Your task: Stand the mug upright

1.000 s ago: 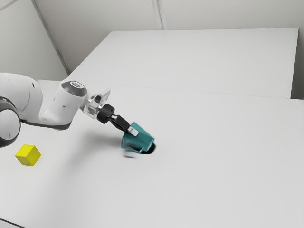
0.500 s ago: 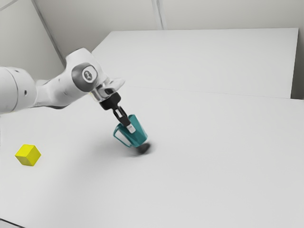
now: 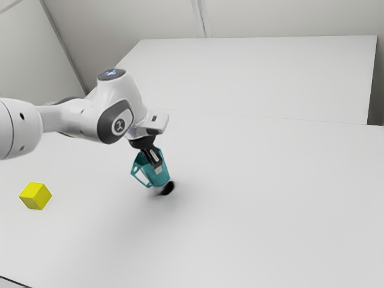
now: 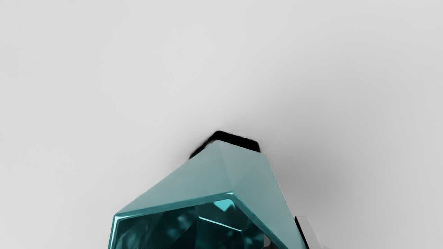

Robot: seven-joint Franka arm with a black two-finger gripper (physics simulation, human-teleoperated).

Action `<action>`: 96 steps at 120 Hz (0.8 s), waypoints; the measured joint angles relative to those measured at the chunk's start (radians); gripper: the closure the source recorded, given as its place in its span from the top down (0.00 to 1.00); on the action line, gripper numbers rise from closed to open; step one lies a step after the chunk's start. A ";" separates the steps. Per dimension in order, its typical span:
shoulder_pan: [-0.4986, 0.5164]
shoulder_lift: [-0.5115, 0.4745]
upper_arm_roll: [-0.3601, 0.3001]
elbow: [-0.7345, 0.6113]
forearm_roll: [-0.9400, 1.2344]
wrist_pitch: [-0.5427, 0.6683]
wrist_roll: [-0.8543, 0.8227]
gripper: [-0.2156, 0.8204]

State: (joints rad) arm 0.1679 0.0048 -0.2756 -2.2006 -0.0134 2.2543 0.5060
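The teal mug [image 3: 160, 177] leans in the exterior view, its mouth up toward the hand and its base tilted toward that view's right, above a dark patch on the table. Its handle is on the exterior view's left. My gripper [image 3: 157, 167] is shut on the mug's side wall, with one pale fingertip against the outside. In the wrist view the open mouth of the mug [image 4: 193, 183] faces the camera. There the gripper [image 4: 287, 238] has one fingertip outside the wall and a small pale part showing inside the mouth.
A yellow cube [image 3: 35, 196] rests on the white table [image 3: 258, 198], at the exterior view's left and well apart from the mug. A raised white surface [image 3: 258, 75] stands at the back.
My hand has turned to point more steeply down and moved toward the exterior view's left. The mug has moved with it, swinging from lying over to a more upright lean.
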 joint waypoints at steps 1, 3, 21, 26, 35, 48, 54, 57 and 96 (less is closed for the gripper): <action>0.001 -0.001 -0.001 -0.004 0.001 0.003 -0.006 0.03; 0.003 -0.003 -0.004 -0.010 0.002 0.009 -0.017 0.03; -0.005 -0.008 0.000 -0.043 0.008 0.048 -0.107 0.03; -0.007 -0.006 0.000 -0.050 0.009 0.055 -0.129 0.03; -0.007 0.001 -0.003 -0.055 0.010 0.066 -0.165 0.03; -0.010 0.011 -0.004 -0.059 0.011 0.081 -0.210 0.03; -0.011 0.014 -0.004 -0.063 0.011 0.088 -0.229 0.03; -0.012 0.015 -0.004 -0.065 0.011 0.091 -0.237 0.03; -0.004 0.016 -0.003 -0.077 0.007 0.109 -0.318 0.12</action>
State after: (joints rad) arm 0.1635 0.0209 -0.2788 -2.2778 -0.0068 2.3634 0.1877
